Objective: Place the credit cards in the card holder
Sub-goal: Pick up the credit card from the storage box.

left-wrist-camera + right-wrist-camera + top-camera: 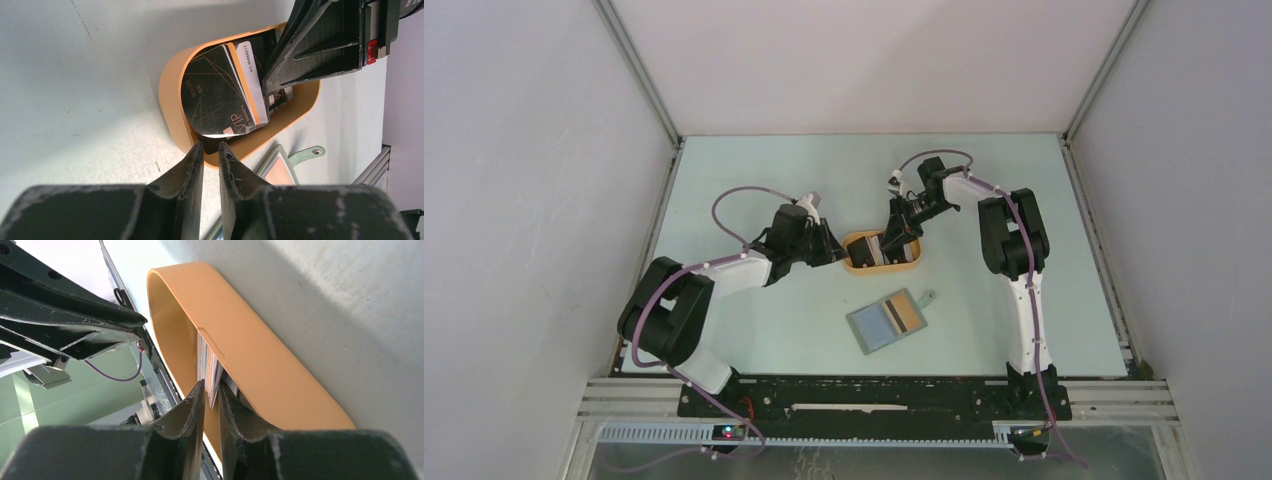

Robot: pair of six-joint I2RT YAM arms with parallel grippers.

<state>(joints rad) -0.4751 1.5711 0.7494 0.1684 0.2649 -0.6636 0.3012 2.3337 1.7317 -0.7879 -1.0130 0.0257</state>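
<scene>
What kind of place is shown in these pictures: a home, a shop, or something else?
Probably a lab test cell: plain white panel walls in aluminium framing, a pale table, and a left arm and right arm bolted at its near edge.

We are seeing a shallow orange oval plastic tray (879, 270) sitting on a pale green tabletop (754, 170), plain white walls (524, 200) enclosing it

Several credit cards (220, 90) stood on edge, leaning together, in the orange tray (169, 100) mid-scene, a black VIP one foremost and a white one behind. Just nearer, the grey-green card holder (876, 328) lay open flat, a tan striped card (902, 312) on it.
</scene>
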